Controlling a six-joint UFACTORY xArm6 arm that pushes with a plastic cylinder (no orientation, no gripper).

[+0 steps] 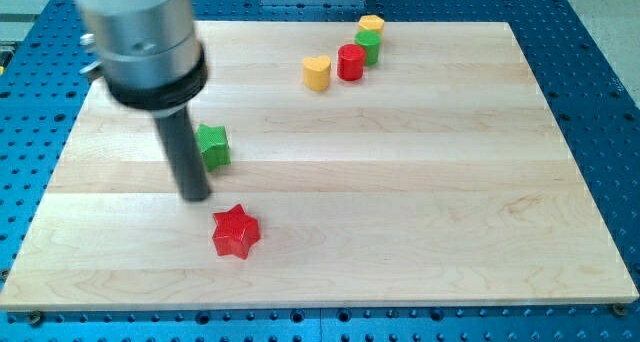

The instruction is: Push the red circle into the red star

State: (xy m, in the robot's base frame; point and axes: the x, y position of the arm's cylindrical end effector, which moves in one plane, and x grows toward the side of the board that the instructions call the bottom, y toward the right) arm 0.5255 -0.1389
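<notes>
The red circle (350,62) stands near the view's top, right of centre, touching a green block (368,46) behind it. The red star (236,232) lies at the lower left of the wooden board. My tip (196,196) is on the board just up and left of the red star, a small gap away. It is far from the red circle. The rod hides part of a green star (213,145) that sits right beside it.
A yellow heart (317,72) lies just left of the red circle. A yellow block (371,25) sits at the top behind the green block. The wooden board (450,202) rests on a blue perforated table (600,42). The arm's grey body (140,32) fills the upper left.
</notes>
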